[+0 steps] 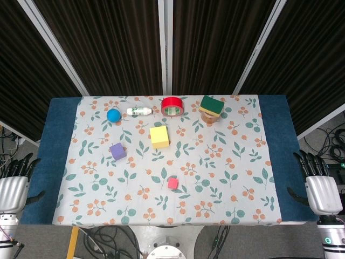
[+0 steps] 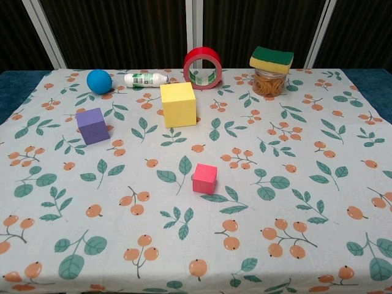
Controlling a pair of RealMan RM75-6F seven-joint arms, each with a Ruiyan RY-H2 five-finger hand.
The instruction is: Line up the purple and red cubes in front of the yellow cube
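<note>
In the head view, the left hand (image 1: 15, 186) at lower left and the right hand (image 1: 319, 186) at lower right hold nothing, fingers apart, beside the surface (image 1: 275, 135). The yellow cube (image 1: 159, 136) sits centre, the purple cube (image 1: 117, 151) to its lower left, the red cube (image 1: 172, 183) below it.

In the chest view, a glass jar (image 2: 270, 82) at upper right holds rubber bands, with a sponge (image 2: 271, 58) on top.

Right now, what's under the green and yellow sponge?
The green and yellow sponge sits on a clear glass jar of tan rubber bands. The sponge covers the jar's mouth, so any lid stays hidden.
</note>
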